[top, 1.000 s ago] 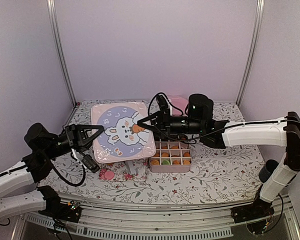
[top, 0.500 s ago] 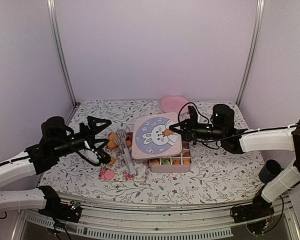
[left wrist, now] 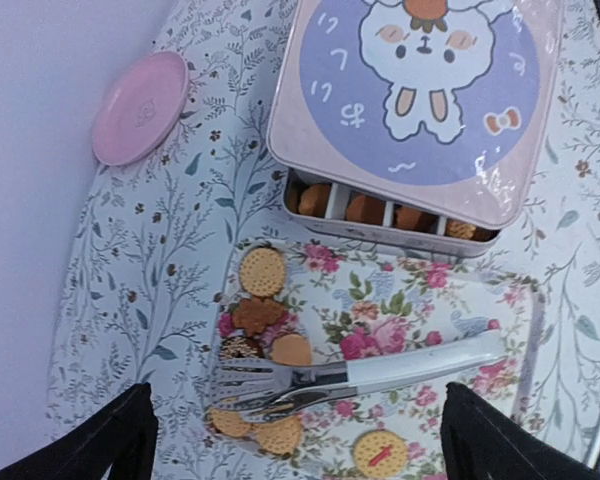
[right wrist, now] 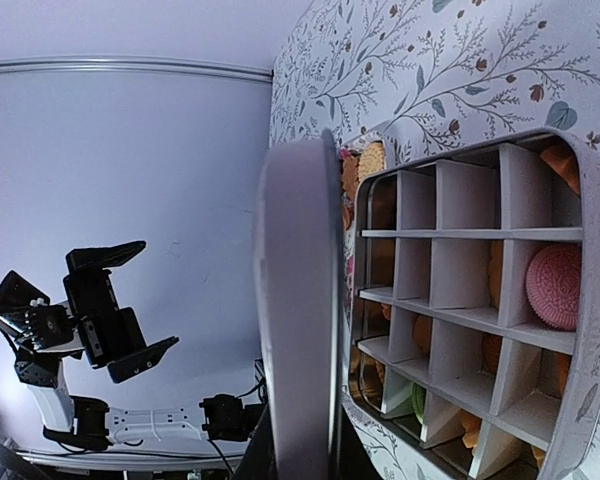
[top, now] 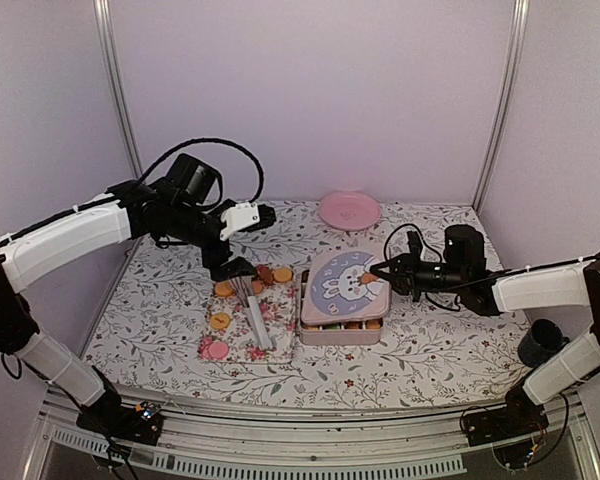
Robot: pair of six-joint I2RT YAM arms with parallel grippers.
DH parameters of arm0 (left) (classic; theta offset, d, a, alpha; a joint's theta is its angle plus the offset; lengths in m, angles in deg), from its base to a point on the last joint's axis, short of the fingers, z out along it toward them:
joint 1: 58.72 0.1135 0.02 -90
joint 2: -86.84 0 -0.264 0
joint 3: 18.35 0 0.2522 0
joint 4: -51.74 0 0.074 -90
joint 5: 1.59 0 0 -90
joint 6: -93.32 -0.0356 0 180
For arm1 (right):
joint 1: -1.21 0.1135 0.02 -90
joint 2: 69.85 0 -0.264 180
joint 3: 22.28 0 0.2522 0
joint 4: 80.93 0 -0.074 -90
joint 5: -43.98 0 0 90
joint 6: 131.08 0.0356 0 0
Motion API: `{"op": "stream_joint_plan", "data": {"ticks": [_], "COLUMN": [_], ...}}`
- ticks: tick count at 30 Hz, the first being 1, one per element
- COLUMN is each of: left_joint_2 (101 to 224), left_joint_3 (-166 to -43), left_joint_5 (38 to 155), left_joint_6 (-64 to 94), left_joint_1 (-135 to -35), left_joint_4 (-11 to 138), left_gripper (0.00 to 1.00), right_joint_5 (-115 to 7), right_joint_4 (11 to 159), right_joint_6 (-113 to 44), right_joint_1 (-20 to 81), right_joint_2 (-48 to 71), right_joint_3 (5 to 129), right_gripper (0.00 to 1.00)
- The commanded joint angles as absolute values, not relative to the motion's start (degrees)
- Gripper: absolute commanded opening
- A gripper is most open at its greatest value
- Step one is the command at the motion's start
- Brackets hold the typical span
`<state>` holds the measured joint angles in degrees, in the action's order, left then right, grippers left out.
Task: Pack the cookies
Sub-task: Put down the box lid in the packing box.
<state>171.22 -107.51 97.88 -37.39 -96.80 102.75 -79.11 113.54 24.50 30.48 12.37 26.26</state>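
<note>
Several round cookies [left wrist: 263,270] and a silver tongs [left wrist: 360,375] lie on a floral cloth [top: 250,340]. In the top view most of these cookies [top: 265,275] are at the cloth's far end. My left gripper [top: 248,240] hangs open above them, its fingertips [left wrist: 110,440] at the bottom corners of the wrist view. My right gripper [top: 382,268] is shut on the right edge of the pink bunny lid [top: 345,283]. That lid [right wrist: 300,330] sits tilted over the divided box [top: 340,330]. More cookies, among them a pink one [right wrist: 555,285], fill its compartments [left wrist: 365,210].
A pink plate [top: 348,210] stands at the back of the flowered table, and it also shows in the left wrist view [left wrist: 140,93]. A dark cup [top: 535,345] sits at the right edge beside the right arm's base. Metal posts frame the back corners.
The right gripper has brought the lid down and to the right, over the box. My left gripper has opened, and its arm has risen and swung its fingers down over the cookies.
</note>
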Motion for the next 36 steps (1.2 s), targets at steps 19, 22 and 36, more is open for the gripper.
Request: {"op": "stream_joint_plan", "data": {"ticks": [19, 22, 36], "left_joint_2": [185.2, 185.3, 183.6], "left_joint_3": [-105.5, -104.0, -100.6], "left_joint_5": [115.8, 116.0, 117.5], "left_joint_6": [-15.1, -14.6, -11.9], "left_joint_1": [-98.2, -98.5, -98.4], "left_joint_4": [92.0, 90.1, 87.0], "left_gripper": [0.96, 0.95, 0.97], "right_joint_5": [-76.7, -75.8, -72.3], "right_joint_4": [127.1, 128.4, 130.9], "right_joint_6": [33.3, 35.3, 36.7], "right_joint_1": [30.3, 30.3, 32.9], "right_joint_2": [17.2, 15.4, 16.5], "right_joint_3": [22.0, 21.0, 21.1], "right_gripper": [0.0, 0.0, 0.0]}}
